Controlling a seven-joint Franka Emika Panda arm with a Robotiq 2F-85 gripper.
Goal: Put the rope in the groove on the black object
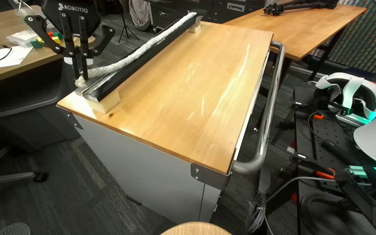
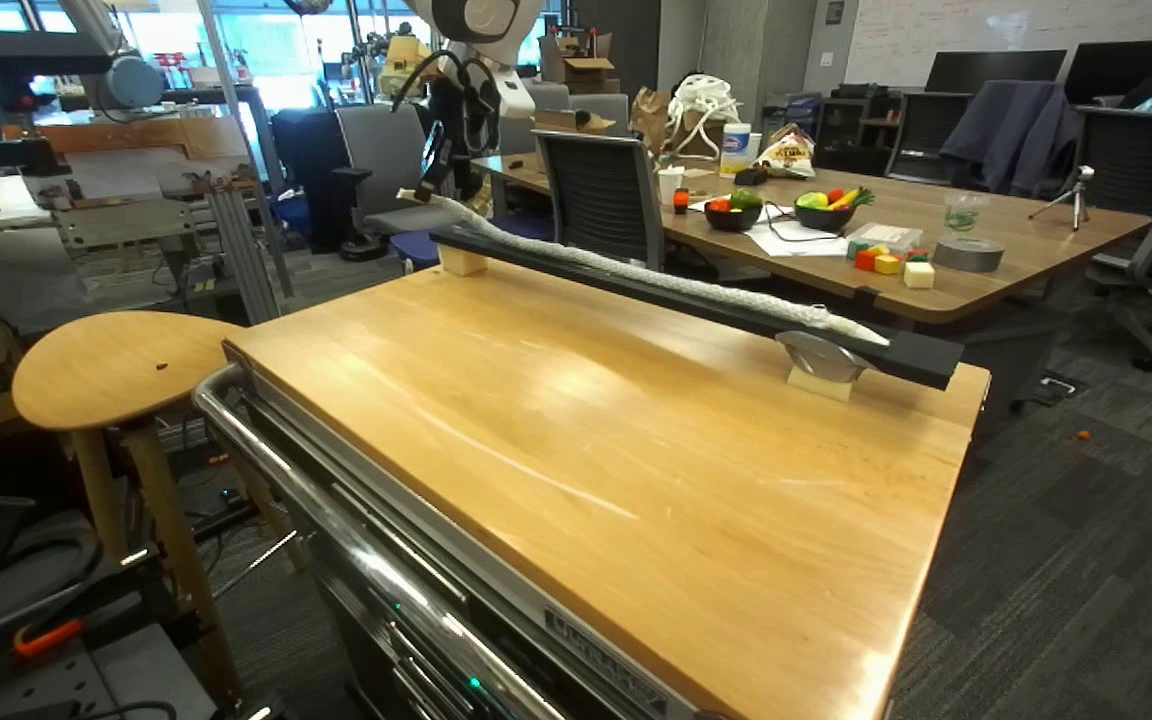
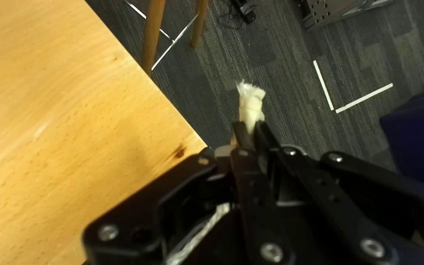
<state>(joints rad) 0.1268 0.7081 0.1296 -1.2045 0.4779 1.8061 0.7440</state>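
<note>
The white rope point(image 1: 142, 49) runs along the top of the black rail point(image 1: 139, 62); it also shows in an exterior view point(image 2: 626, 268). My gripper point(image 1: 82, 73) is shut on the rope's taped end, beside the rail's near end. In an exterior view the gripper point(image 2: 423, 190) holds this end above and just past the rail's end point(image 2: 921, 355). The rope slopes down from there onto the rail. A stretch of the groove point(image 1: 102, 83) shows bare near the gripper. Whether the farther rope sits fully in the groove, I cannot tell. In the wrist view the rope tip point(image 3: 250, 105) sticks out between the fingertips point(image 3: 250, 129).
Pale blocks point(image 1: 106, 101) raise the rail off the wooden tabletop point(image 1: 181, 98). A curved metal piece point(image 2: 821, 357) stands against the rail at its other end. A grey handle bar point(image 1: 268, 127) runs along the opposite edge. A round stool point(image 2: 116, 370) and a desk with bowls point(image 2: 1036, 235) stand nearby.
</note>
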